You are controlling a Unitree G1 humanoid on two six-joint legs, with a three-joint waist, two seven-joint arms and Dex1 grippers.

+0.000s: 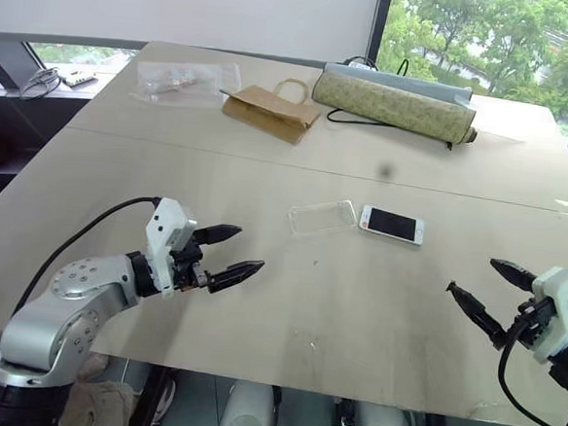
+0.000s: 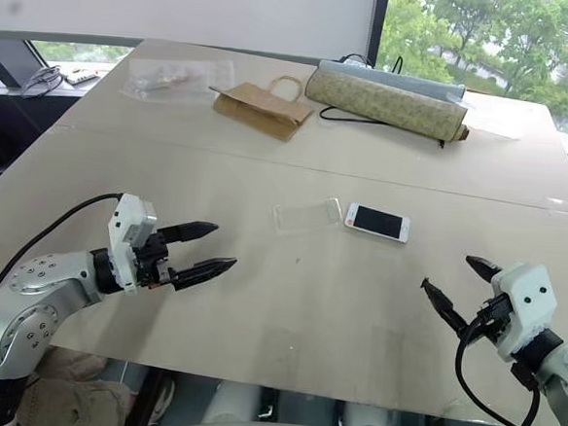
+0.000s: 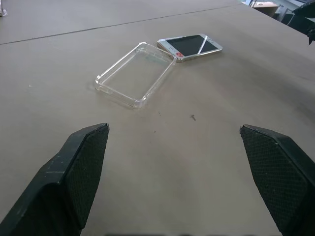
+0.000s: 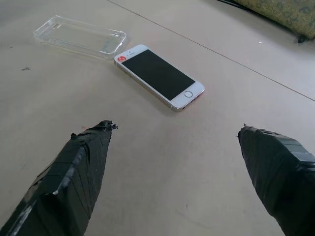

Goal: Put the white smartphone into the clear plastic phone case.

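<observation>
white smartphone (image 1: 392, 224) lies flat, screen up, near the middle of the table (image 1: 258, 299), with the clear plastic phone case (image 1: 322, 216) just left of it (their ends almost touching). left gripper (image 1: 227, 259) hovers over the near left of the table, jaws wide apart and empty. right gripper (image 1: 481, 289) hovers at the near right, jaws likewise apart, holding nothing.

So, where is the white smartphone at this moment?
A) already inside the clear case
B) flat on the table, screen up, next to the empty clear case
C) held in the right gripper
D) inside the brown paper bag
B: the white smartphone lies screen up on the table beside the empty clear plastic phone case, away from both open grippers.
</observation>
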